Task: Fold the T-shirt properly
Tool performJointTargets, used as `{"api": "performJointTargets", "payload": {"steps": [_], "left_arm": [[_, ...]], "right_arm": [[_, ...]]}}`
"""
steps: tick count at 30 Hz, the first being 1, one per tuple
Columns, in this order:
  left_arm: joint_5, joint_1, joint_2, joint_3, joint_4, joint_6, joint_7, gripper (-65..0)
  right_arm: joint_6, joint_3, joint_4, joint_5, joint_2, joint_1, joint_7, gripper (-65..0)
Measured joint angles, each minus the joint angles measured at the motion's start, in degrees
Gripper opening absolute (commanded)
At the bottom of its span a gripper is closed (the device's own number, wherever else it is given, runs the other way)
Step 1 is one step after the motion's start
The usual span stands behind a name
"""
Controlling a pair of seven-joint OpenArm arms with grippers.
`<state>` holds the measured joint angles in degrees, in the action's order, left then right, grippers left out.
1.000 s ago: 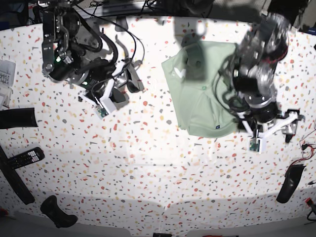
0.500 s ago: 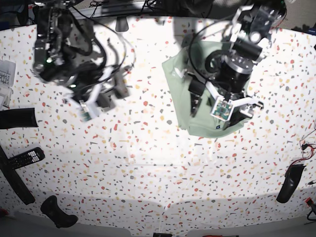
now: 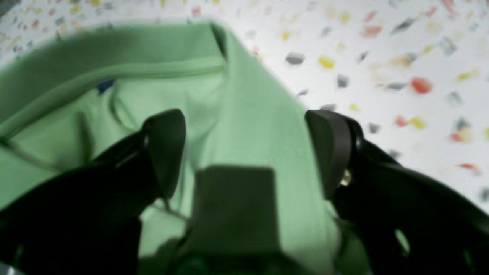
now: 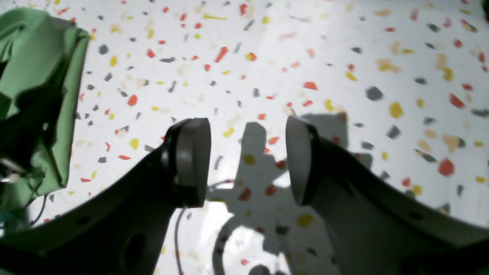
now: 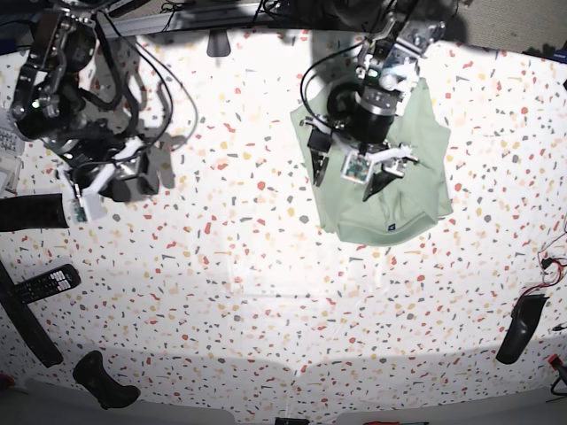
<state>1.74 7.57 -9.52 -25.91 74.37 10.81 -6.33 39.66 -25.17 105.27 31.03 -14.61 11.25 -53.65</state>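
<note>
Speckled terrazzo bench (image 5: 266, 292) everywhere; left end effector (image 5: 347, 181) hovers partly open right over the folded T-shirt (image 5: 416, 204), while right end effector (image 4: 248, 160), jaws parted and empty, hangs well apart.

White terrazzo-patterned desk (image 5: 266, 292) with red, yellow and grey flecks; bright overhead light, hard shadows. Remote control (image 5: 44, 283) at one edge; dark cables (image 5: 186, 13) along another.

Bright glare, hard shadows, blurred wrist views
</note>
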Motion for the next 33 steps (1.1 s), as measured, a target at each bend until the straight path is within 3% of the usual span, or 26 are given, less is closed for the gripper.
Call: {"api": "performJointTargets", "payload": {"steps": [3,8,17,25,29,33], "left_arm": [[-0.3,-3.5,0.3,-0.1,-8.5,-0.6,-8.0,-20.8],[-0.4,-9.2,0.6,-0.1,-18.2,-2.0,-12.8,-20.8],[-1.8,-15.7,-0.1,0.5,-24.2,-22.8,-10.1,-20.8],[4.4,-16.2,-0.2,0.8,-24.2,-29.8,-10.1,-20.8],[6.3,-16.3,-0.1,0.9,-24.2,-35.7,-10.3,-20.8],[7.8,-16.3,-0.2,0.9,-24.2,-35.9,-11.3,-20.8]], "right_arm": [[0.0,-0.2,0.0,0.1,0.0,0.0,0.0,-35.1],[0.0,-0.1,0.0,0.3,0.2,0.0,-0.1,-35.1],[0.0,-0.1,0.0,0.4,0.2,0.0,-0.3,-35.1],[0.0,-0.1,0.0,0.3,0.2,0.0,-0.3,-35.1],[0.0,-0.1,0.0,0.3,0.2,0.0,-0.3,-35.1],[0.0,-0.1,0.0,0.3,0.2,0.0,-0.3,-35.1]]}}
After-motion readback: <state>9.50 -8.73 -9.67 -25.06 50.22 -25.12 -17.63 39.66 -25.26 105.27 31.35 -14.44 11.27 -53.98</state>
